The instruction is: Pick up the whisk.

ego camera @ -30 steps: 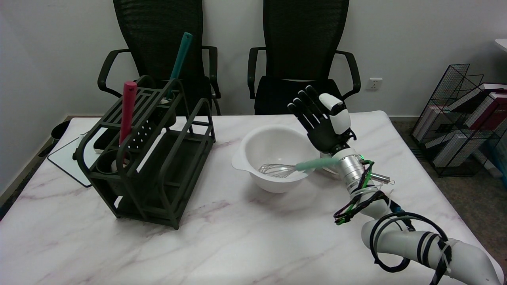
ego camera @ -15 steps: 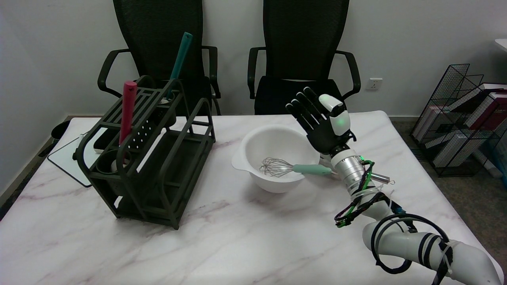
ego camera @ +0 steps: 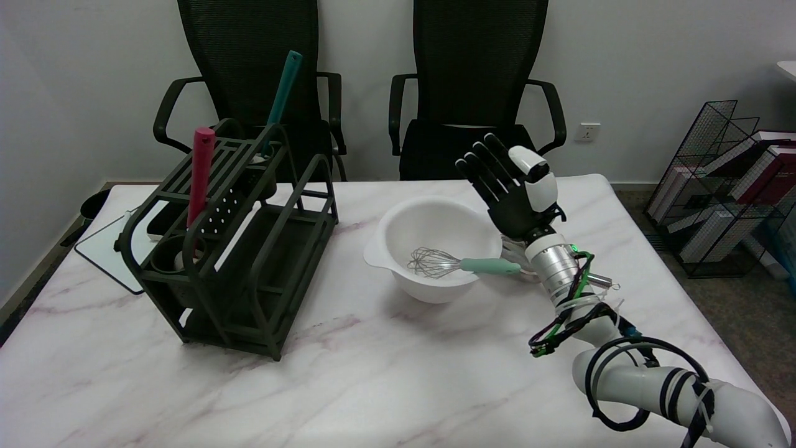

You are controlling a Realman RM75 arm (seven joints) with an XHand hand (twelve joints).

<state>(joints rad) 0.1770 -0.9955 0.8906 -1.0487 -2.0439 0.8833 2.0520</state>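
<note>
The right hand (ego camera: 515, 190) is raised above the far right rim of the white bowl (ego camera: 398, 230), its fingers (ego camera: 482, 165) stretched apart and pointing up and away toward the chairs, with nothing in its grasp. The whisk (ego camera: 457, 265) lies in the bowl: its wire head rests down inside, and its pale green handle leans over the bowl's right rim and sticks out to the right, below the hand's wrist and apart from the fingers. Whether the handle's tip touches the silver wrist section cannot be told. The bowl stands on the marbled white tabletop (ego camera: 348, 373), right of centre. To its left, well apart, sits a dark green rack (ego camera: 249, 249) set at an angle; a red-handled utensil (ego camera: 200, 174) stands upright in a cup at its near left end, and a teal-handled utensil (ego camera: 281, 99) leans up out of the far end. Just behind the rack on the left a flat dark-edged white board (ego camera: 106, 246) lies at the tabletop's edge. The white right arm (ego camera: 659, 386), wrapped with black and green cables, reaches in from the lower right corner. Two black mesh chairs (ego camera: 479, 81) stand behind the tabletop against a white wall, and a wire basket with books (ego camera: 734, 186) sits on the floor at far right
</note>
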